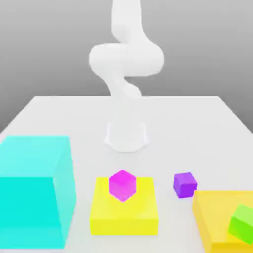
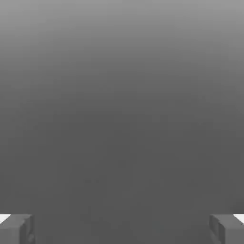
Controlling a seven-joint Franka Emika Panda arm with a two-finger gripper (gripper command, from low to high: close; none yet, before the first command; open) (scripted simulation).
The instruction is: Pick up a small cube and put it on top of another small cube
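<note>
A small magenta cube (image 1: 122, 185) rests on a flat yellow block (image 1: 124, 213) near the front of the white table. On the table surface, just toward the exterior view's right of that block, sits a small purple cube (image 1: 185, 185). A small green cube (image 1: 243, 223) lies tilted on an orange-yellow block (image 1: 217, 217) at the front right. The white arm (image 1: 126, 59) rises from its base (image 1: 126, 136) and bends upward out of the picture. In the hand view my gripper (image 2: 122, 228) is open, its grey fingertips (image 2: 16, 228) far apart, with plain grey background between them.
A large cyan cube (image 1: 32, 190) stands at the front of the exterior view's left, taller than the other blocks. The white table (image 1: 197, 123) stretches back behind the blocks around the arm's base.
</note>
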